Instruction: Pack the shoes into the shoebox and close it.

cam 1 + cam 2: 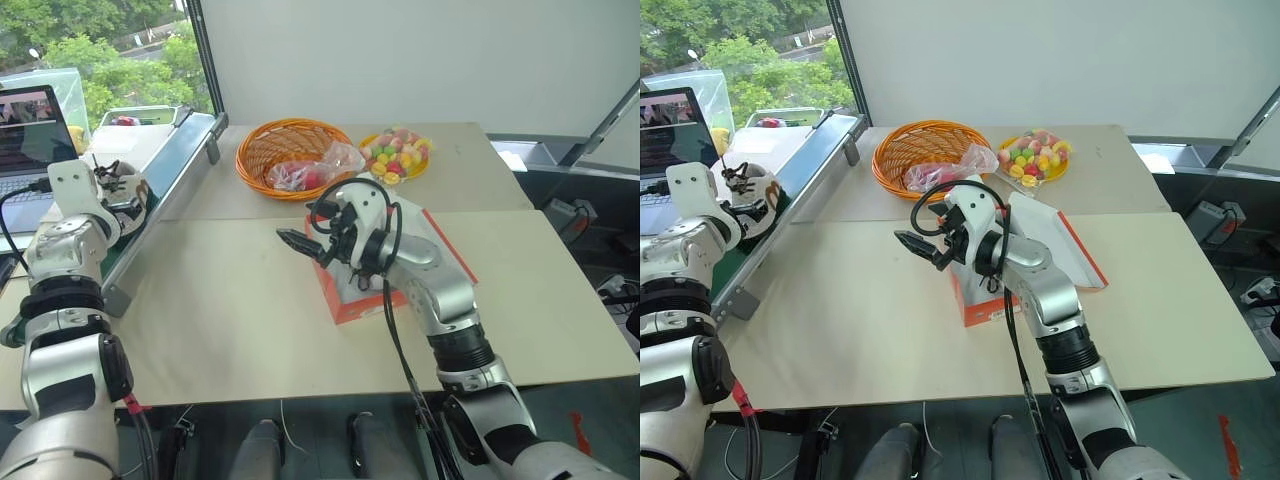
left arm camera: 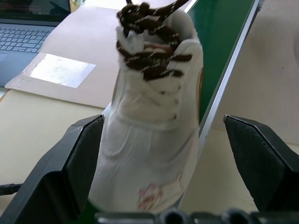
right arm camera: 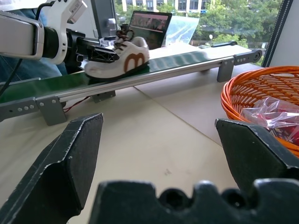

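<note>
At nine o'clock the left gripper straddles a shoe on the green conveyor, jaws apart. It should centre, then squeeze. Centre-table, the right gripper waits spread wide beside the shoebox.

Head cameras look down over the table; both wrist cameras, one close, one far, share the shoe.

Both tools agape (arms apart)

Left gripper fingers straddle shoe on conveyor.
</note>
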Controlling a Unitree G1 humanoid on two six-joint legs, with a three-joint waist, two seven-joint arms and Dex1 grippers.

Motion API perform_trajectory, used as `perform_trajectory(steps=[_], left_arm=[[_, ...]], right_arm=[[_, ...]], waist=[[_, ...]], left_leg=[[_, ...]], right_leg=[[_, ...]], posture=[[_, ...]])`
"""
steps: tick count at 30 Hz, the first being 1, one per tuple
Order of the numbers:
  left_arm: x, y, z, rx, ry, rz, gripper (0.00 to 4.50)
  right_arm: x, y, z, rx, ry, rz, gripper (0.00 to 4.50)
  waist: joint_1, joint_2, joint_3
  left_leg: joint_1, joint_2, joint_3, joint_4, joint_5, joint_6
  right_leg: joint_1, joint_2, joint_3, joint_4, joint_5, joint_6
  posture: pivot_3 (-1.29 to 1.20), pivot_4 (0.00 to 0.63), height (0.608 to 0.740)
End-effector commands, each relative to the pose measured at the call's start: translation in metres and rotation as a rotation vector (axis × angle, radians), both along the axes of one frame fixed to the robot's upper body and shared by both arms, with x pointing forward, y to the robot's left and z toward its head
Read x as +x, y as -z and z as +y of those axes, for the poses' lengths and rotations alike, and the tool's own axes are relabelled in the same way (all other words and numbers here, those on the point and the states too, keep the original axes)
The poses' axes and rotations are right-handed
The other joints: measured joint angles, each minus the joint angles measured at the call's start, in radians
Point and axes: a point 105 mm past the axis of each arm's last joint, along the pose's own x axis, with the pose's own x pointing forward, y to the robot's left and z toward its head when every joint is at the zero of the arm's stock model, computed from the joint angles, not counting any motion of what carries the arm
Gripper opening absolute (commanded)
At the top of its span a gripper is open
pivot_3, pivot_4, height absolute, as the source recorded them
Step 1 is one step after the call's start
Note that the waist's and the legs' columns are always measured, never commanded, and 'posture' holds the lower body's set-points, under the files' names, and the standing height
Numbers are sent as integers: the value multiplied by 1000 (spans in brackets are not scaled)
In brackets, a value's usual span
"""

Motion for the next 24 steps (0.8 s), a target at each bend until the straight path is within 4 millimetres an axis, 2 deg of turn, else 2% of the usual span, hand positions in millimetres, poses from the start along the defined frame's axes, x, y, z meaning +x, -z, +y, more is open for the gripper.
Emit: perform_trajectory(steps=[1,4,5,6,7,13,16,17,20,24], left_arm=[[-5,-17,15,8,-56,-42,4386],[-12,-7,25,-17,-113,-12,4386],[-14,-5,28,-46,-133,-18,3871],[-16,-1,29,-94,-142,-14,3684],[-17,2,29,-128,-147,-11,3261],[-23,10,31,-159,-183,-9,1063],[-24,11,28,-186,-186,-21,218],[-23,9,25,-207,-182,-40,45],[-23,3,18,-234,-172,-69,45],[-22,-17,-4,-202,-108,-121,45]], right_arm=[[-4,-17,-2,15,-2,-68,4500],[-4,-15,-2,8,-3,-66,4500],[-5,-15,-2,5,-3,-66,4500],[-5,-14,-2,2,-3,-65,4500],[-5,-14,-2,-1,-3,-65,4500],[-4,-12,-3,-23,-2,-69,4500],[-5,-12,-4,-27,-2,-71,4500],[-5,-12,-3,-30,-3,-71,4500],[-6,-12,-2,-35,-7,-72,4500],[-6,-12,-1,-37,-13,-70,4500]], waist=[[-1,0,0],[-3,0,0],[-3,0,0],[-2,0,0],[-1,0,0],[5,0,0],[4,0,0],[3,0,0],[5,0,0],[9,-1,0]], left_leg=[[0,0,0,0,0,0],[0,0,0,0,0,0],[0,0,0,0,0,0],[0,0,0,0,0,0],[0,0,0,0,0,0],[3,0,0,2,0,-1],[7,0,0,2,1,-1],[7,0,0,2,1,-1],[7,0,0,1,1,-1],[5,-1,0,2,1,-1]], right_leg=[[0,0,0,0,0,0],[0,0,0,0,0,0],[0,0,0,0,0,0],[0,0,0,1,0,0],[0,0,0,1,0,0],[1,0,0,7,0,0],[3,0,0,8,0,0],[3,0,0,8,0,0],[3,0,0,9,0,0],[2,-1,0,8,0,0]], posture=[[0,150,740],[0,150,740],[0,150,740],[0,150,740],[0,150,740],[0,150,740],[0,150,740],[0,150,740],[0,150,740],[0,150,740]])
